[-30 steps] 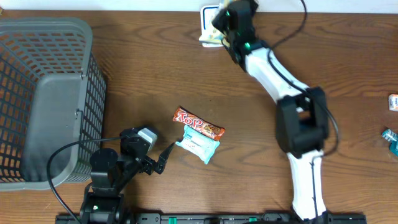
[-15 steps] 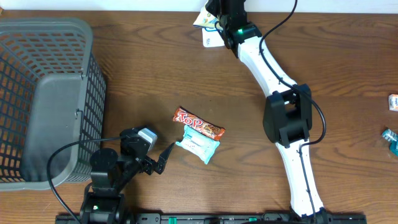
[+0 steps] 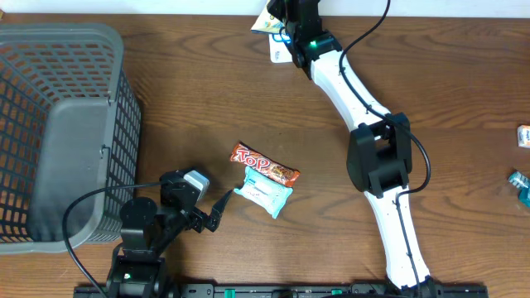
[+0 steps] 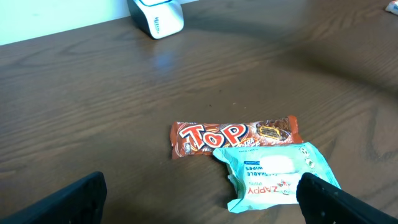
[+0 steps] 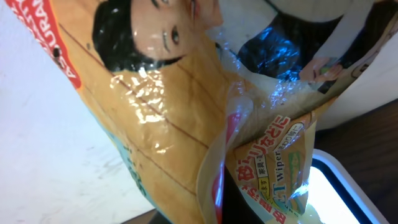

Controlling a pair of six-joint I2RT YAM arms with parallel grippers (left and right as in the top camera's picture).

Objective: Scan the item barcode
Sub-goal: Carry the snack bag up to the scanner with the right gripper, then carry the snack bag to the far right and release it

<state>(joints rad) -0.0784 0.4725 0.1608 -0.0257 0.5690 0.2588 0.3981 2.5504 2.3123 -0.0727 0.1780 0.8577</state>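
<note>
The right claw [image 3: 278, 18] pinches a yellow packet [image 3: 265, 21] just beside the white scanner [image 3: 279, 52] at the table [image 3: 207, 99] edge.

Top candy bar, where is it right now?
In the overhead view the candy bar lies near the middle of the table, right of the grey basket, beside the blue wipes pack.

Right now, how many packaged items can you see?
5: Top bar and wipes pack near the left gripper, one packet held in the right gripper, two packets at the table's right edge. The basket may hide more.
</note>
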